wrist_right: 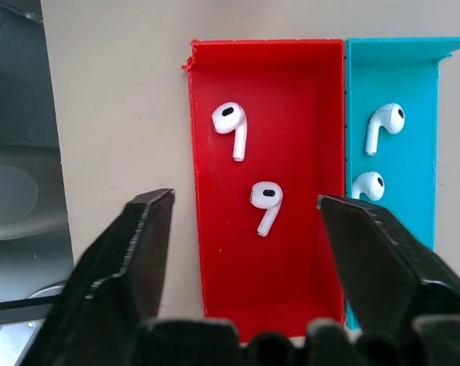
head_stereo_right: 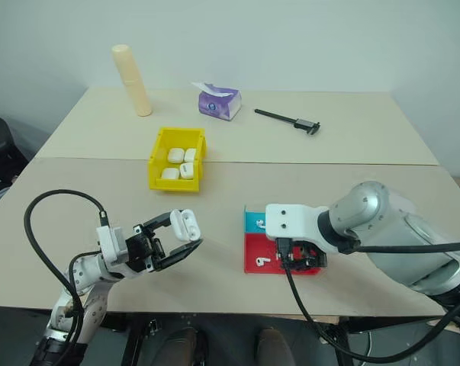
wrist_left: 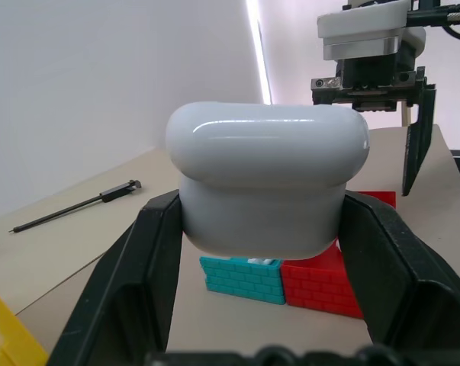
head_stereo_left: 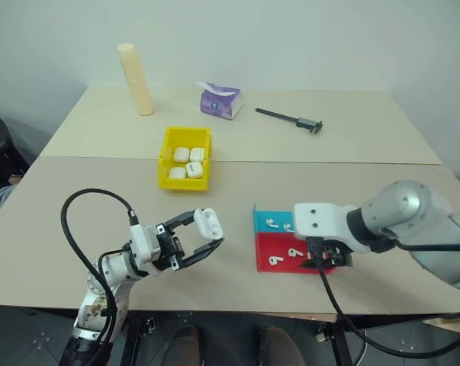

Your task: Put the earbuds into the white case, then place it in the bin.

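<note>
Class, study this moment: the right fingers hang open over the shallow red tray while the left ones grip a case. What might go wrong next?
1. Two tiny glossy white earbuds lie close together in the shallow red plastic tray; the right gripper, fingers open, may nudge one while closing on the other.
2. The left gripper pinches the small glossy white rounded case only at its sides; it could slip.

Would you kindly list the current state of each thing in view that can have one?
left gripper: shut on the white case
white case: lid open, held above the table
right gripper: open, over the red tray
red tray: two earbuds inside
blue tray: two earbuds
yellow bin: four cases
</note>
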